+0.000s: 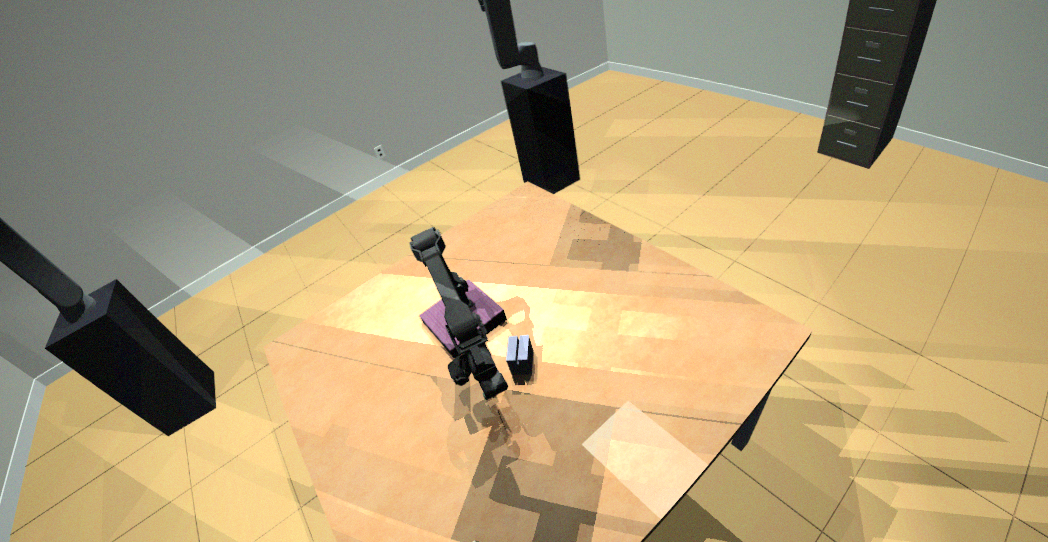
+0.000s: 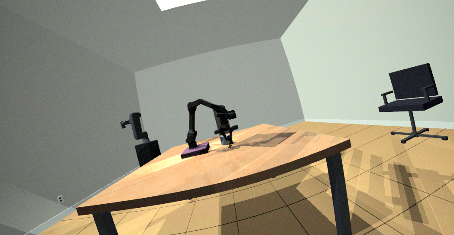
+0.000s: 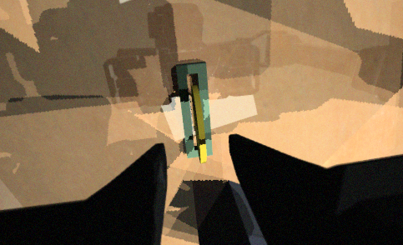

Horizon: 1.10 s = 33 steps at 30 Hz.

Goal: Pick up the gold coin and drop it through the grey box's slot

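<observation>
The gold coin [image 3: 198,112] [image 2: 229,143] stands on edge in the green holder [image 3: 199,68] [image 2: 229,146], leaning slightly within its groove in the wrist view. My gripper [image 3: 197,147] [image 2: 230,141] is open, pointing down just over the holder. In the wrist view the coin's near end shows between the fingertips, with a gap on both sides; fingertip height relative to the coin is hard to tell. The arm hides the coin and holder in the top view. The grey box [image 1: 519,358] [image 2: 224,140] stands closed close beside the gripper, its narrow slot visible in the lid.
The arm's purple base [image 1: 486,303] [image 2: 203,149] sits on the wooden table [image 1: 366,428] [image 2: 177,176] behind the gripper. A pale flat patch [image 1: 645,450] lies near the table edge. Two black pedestals [image 1: 542,135] [image 1: 132,362] with arms stand beyond the table.
</observation>
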Each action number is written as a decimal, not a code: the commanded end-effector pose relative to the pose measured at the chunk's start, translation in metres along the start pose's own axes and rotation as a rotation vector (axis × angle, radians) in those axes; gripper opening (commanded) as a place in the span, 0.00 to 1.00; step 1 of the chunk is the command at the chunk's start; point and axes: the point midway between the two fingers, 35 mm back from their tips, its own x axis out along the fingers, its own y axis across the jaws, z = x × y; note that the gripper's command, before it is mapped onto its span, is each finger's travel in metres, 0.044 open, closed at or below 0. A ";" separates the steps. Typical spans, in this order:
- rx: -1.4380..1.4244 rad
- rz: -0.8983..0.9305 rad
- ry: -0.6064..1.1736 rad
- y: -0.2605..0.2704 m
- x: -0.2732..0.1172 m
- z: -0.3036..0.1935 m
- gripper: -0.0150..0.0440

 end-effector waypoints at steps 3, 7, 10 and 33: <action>0.003 -0.007 -0.002 -0.001 0.013 0.000 0.53; 0.003 -0.007 -0.002 -0.002 0.019 0.000 0.53; 0.003 -0.007 -0.002 -0.002 0.024 0.001 0.53; 0.003 -0.008 -0.002 -0.004 0.042 0.001 0.25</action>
